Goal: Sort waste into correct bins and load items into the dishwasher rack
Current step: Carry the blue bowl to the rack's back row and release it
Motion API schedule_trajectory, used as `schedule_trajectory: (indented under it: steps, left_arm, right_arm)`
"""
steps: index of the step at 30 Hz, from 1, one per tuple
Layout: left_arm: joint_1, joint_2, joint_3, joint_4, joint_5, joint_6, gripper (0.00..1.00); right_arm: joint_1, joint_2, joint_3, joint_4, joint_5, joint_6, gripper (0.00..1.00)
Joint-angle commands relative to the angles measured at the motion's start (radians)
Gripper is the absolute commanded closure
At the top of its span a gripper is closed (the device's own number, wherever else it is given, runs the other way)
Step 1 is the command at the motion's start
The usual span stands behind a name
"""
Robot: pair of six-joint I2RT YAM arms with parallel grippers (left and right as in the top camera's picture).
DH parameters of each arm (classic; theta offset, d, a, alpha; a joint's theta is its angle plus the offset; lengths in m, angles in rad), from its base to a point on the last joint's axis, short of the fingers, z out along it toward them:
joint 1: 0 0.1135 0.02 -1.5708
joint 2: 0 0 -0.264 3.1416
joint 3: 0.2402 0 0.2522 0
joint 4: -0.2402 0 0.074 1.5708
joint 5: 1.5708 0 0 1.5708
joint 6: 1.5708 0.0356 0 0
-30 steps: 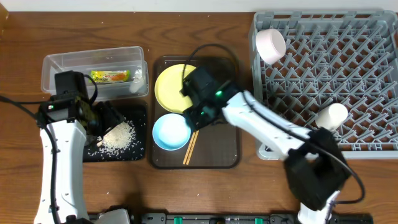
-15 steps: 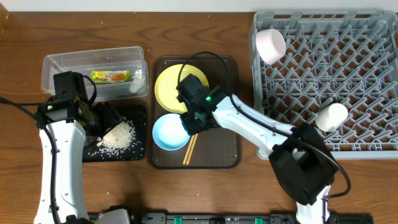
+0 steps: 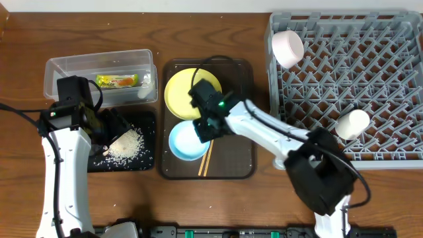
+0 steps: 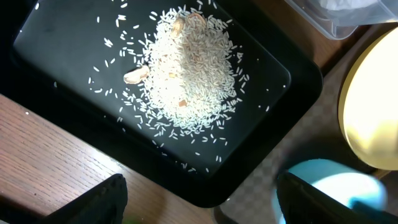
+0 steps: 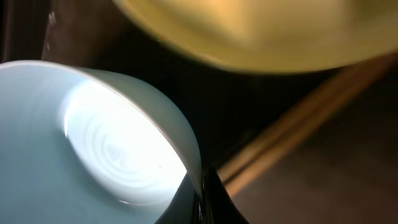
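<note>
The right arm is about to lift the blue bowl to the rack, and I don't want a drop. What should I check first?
1. Right gripper on light blue bowl rim: ok, rim pinched between its fingers.
2. Bowl empty: ok, nothing inside.
3. Chopsticks apart from bowl: cannot tell, they lie close beside it.
4. Free space in dishwasher rack: ok, most pegs bare.
5. Left gripper out of the path: ok, open above the black tray.

Even, bright overhead light; right wrist view dim and blurred, glare inside light blue bowl [image 5: 112, 146].
</note>
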Motion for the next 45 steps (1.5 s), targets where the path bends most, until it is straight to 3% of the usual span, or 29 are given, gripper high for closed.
schedule_trajectory:
  steps: [1,10,18,29,45]
  left_arm:
    - [0.005,-0.001,0.002,-0.003,-0.012,-0.008,0.21]
    - [0.005,-0.001,0.002,-0.003,-0.012,-0.008,0.21]
    - [0.005,-0.001,0.002,-0.002,-0.012,-0.008,0.21]
    - [0.005,-0.001,0.002,-0.003,-0.012,-0.008,0.20]
    - [0.004,-0.001,0.002,-0.003,-0.011,-0.008,0.21]
  right_arm:
    - [-0.078,-0.172,0.016,0.003,0.129,-0.038,0.99]
    - [-0.308,-0.392,0.016,0.051,0.615,-0.129,0.99]
    - [-0.512,-0.379,0.015,0.378,1.011,-0.270,0.99]
    - [-0.651,-0.196,0.015,0.774,1.220,-0.574,0.99]
    - [-0.681,0.070,0.015,0.873,1.231,-0.576,0.99]
